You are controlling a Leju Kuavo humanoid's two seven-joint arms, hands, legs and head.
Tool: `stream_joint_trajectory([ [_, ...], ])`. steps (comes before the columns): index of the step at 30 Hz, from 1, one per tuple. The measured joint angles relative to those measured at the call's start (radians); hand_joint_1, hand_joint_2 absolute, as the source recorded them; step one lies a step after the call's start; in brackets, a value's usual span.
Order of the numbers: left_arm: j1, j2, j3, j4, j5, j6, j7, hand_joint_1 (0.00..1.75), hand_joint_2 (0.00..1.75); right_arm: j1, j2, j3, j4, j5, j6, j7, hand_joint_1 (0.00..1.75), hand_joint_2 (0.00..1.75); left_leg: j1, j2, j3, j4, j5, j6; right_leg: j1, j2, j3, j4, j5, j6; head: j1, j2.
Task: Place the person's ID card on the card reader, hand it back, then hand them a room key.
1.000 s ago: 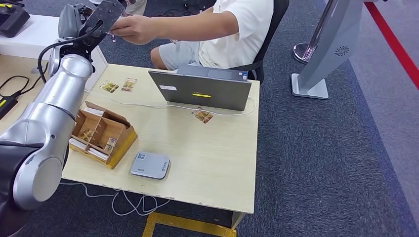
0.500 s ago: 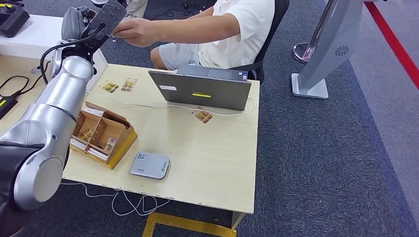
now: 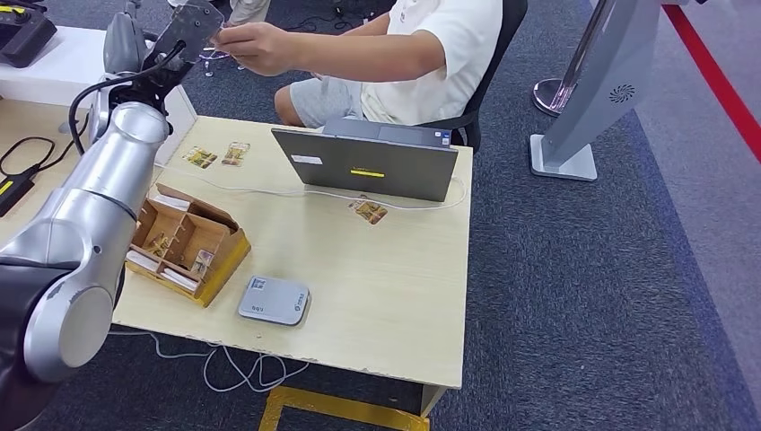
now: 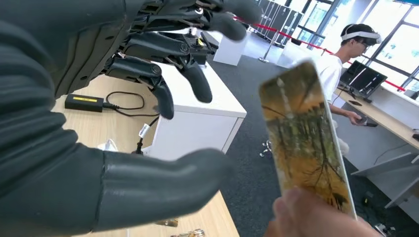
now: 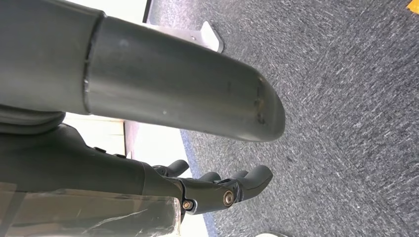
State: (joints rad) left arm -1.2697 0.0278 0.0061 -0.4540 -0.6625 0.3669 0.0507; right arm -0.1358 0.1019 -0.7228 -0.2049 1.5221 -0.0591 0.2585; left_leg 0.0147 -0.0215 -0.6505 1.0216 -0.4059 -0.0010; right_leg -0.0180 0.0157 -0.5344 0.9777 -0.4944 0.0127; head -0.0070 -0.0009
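My left hand (image 3: pixel 187 32) is raised high beyond the table's far left corner, its thumb and fingers spread with nothing between them. In the left wrist view the same hand (image 4: pixel 74 98) is apart from a card (image 4: pixel 306 143) with a yellow-brown picture. A person's fingers (image 4: pixel 301 215) pinch that card at its lower end. The seated person's hand (image 3: pixel 258 45) is just right of my left hand. The grey card reader (image 3: pixel 274 301) lies near the table's front edge. My right hand (image 5: pixel 123 173) hangs over the carpet, holding nothing.
A cardboard box (image 3: pixel 184 242) with compartments of cards stands at the table's left. Loose cards (image 3: pixel 199 157) (image 3: pixel 369 212) lie near an open laptop (image 3: pixel 368 166). A white cable runs across the table. A grey stand (image 3: pixel 583 99) is on the carpet at the right.
The person's hand, which was against my left hand, is still close to it with the card. My left hand stays raised.
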Motion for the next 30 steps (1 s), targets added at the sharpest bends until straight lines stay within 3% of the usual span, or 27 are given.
stream_joint_trajectory([
  [23, 0.000, 0.000, 0.000, 0.000, 0.019, 0.007, -0.026, 0.00, 1.75, -0.004, 0.000, 0.001, 0.001, -0.001, 0.000, 0.002, 0.00, 0.00, 0.000, 0.000, 0.000, 0.000, 0.000, 0.000, 0.000, 0.000, 0.000, 0.000, 0.000, 0.000, 0.000, 0.000],
  [30, 0.043, 0.005, 0.009, -0.053, 0.143, 0.094, -0.180, 0.00, 1.75, 0.000, 0.000, 0.001, 0.002, -0.006, 0.000, 0.001, 0.00, 0.00, 0.000, 0.000, 0.000, 0.000, 0.000, 0.000, 0.000, 0.000, 0.000, 0.000, 0.000, 0.000, 0.000, 0.000],
])
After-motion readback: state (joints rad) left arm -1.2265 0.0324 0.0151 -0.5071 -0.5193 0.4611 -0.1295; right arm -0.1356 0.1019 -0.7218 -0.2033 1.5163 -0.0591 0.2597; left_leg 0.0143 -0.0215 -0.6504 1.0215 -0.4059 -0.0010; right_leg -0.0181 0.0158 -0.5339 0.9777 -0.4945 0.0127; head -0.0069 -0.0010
